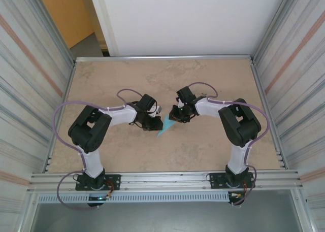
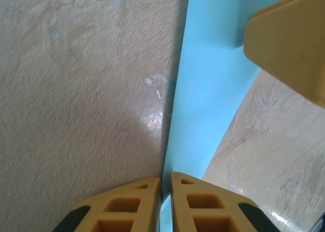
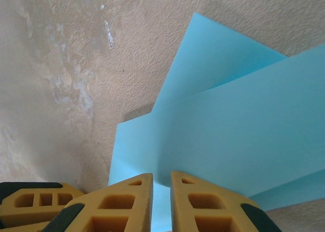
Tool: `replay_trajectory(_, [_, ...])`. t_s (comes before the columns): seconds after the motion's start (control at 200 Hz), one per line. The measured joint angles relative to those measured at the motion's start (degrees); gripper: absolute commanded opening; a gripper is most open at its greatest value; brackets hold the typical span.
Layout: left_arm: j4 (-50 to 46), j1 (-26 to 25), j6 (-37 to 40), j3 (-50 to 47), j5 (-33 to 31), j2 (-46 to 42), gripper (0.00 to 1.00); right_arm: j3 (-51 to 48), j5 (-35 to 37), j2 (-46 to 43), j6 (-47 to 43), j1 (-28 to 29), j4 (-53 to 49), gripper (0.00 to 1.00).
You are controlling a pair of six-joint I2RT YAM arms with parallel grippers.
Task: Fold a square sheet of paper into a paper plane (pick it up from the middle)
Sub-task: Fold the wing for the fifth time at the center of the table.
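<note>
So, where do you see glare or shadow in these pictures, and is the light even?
Left wrist view: a white glare patch on the beige stone-like table, beside the thin light-blue sheet of paper. Right wrist view: the paper casts a soft shadow on the table along its left edge. Top view: even light, no strong glare.

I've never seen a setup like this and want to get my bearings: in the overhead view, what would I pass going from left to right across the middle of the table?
In order: left arm → left gripper → blue paper → right gripper → right arm.
</note>
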Motion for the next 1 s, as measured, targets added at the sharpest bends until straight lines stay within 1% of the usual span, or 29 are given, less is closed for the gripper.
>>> replay_trajectory(0.361, [-0.2, 0.3, 0.0, 0.2, 0.4, 0.3, 0.13, -0.6, 0.9, 0.1, 0.2, -0.2, 0.1, 0.16])
replay_trajectory(0.667, [-0.4, 0.3, -0.2, 0.2, 0.4, 0.2, 0.13, -3.5, -0.3, -0.5, 0.4, -0.8, 4.2, 0.16])
replay_trajectory(0.827, [-0.7, 0.1, -0.7, 0.2, -0.1, -0.6, 0.16, -5.0, -0.7, -1.0, 0.4, -1.0, 6.3, 0.16])
replay_trajectory(0.937, [-0.7, -0.8, -1.4, 0.2, -2.0, -2.1, 0.2, -6.0, -0.7, -1.4, 0.1, -1.0, 7.6, 0.16])
replay_trajectory(1.002, [-0.6, -1.1, -1.7, 0.1, -2.8, -3.7, 0.2, -6.4, -0.7, -1.6, 0.1, -1.1, 8.2, 0.16])
